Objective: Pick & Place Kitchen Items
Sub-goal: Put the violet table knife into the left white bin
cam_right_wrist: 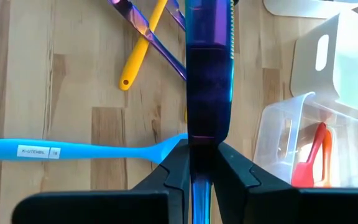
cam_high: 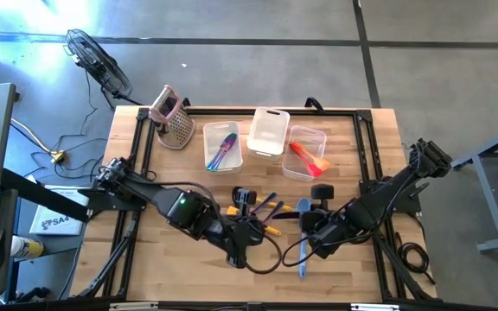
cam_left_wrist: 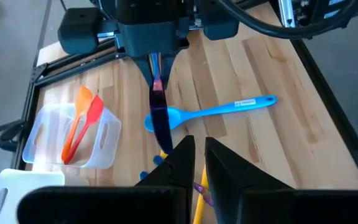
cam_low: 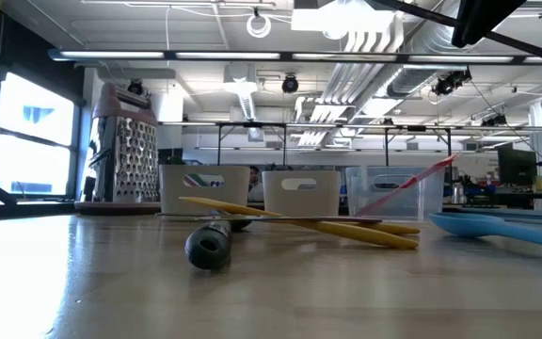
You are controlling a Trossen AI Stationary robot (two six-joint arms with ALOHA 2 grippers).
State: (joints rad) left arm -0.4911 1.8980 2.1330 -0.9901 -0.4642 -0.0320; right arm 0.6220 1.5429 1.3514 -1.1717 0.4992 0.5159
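Far left on the surface [cam_high: 188, 276]: a grater [cam_high: 173, 117], upright, well apart from both arms.

Left end effector [cam_left_wrist: 199, 149]: hangs over the middle of the surface with fingers nearly together, gripping nothing. Faces the right arm across a loose scatter of utensils, the purple utensil's free tip just in front of it.

Centre: a yellow utensil [cam_right_wrist: 140, 50] lying flat, crossed by slim purple ones. Beside it a blue spoon [cam_right_wrist: 73, 151], flat on the wood.

Right end effector [cam_right_wrist: 202, 149]: clamps tight on a purple utensil [cam_right_wrist: 208, 93] (iridescent, blue-violet), which juts straight forward from between the fingers, off the wood, passing over the blue spoon's bowl end.

Further back: a clear tub [cam_high: 308, 131] with red and orange spatulas inside.
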